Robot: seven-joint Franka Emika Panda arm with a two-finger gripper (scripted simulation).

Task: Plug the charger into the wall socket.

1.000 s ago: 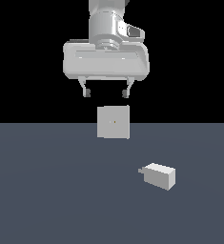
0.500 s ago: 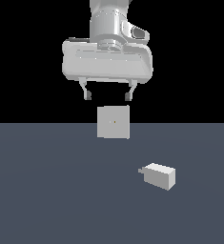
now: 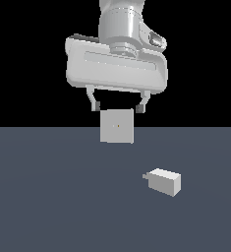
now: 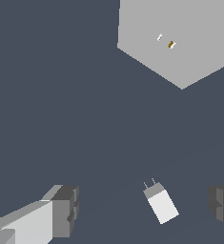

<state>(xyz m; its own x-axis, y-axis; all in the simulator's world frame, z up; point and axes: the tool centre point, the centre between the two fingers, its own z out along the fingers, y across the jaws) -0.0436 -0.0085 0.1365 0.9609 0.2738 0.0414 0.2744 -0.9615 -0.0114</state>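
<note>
Hovering high with jaws spread and empty, the gripper [image 3: 116, 107] hangs above the wall socket [image 3: 117, 126]; rightward in the exterior view, the charger [image 3: 163, 181] lies apart on the floor [image 3: 48, 197], so descend centred, straddling its sides.

1. I see the wall socket [image 3: 117, 126] standing upright on the table [image 3: 48, 197], further back than the charger [image 3: 164, 181].
2. The charger lies on the table, well apart from the socket, toward the exterior view's right and nearer the camera.
3. My claw [image 3: 118, 107] hangs above both.
</note>
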